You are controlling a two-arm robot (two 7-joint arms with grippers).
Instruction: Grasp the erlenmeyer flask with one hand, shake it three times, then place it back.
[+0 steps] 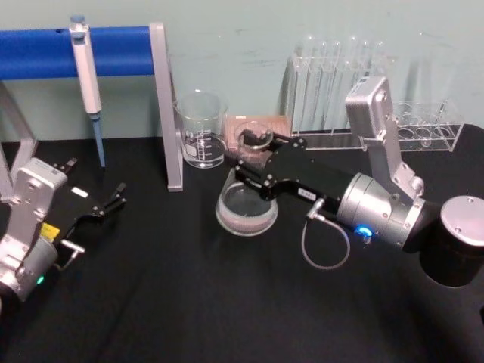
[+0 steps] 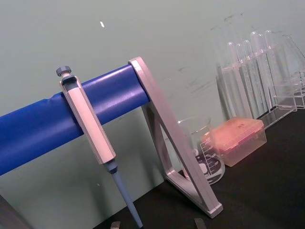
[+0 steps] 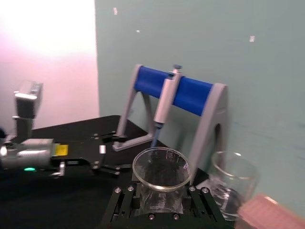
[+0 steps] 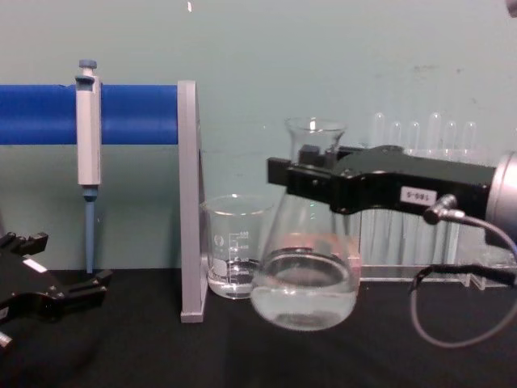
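A pale green wall [image 1: 249,30] spans the top of the frame, with a few small white specks [image 4: 190,6]. A black table [image 1: 189,302] covers the lower half. In the right wrist view, a bright pinkish-white patch [image 3: 47,52] glows at upper left.

Black table [image 1: 189,302] bears beaker [image 1: 202,132], pipette stand [image 1: 162,106] — and tube rack [image 1: 325,98].

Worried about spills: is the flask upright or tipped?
Upright: the erlenmeyer flask has its neck over its base, the right claw clamped around the neck.
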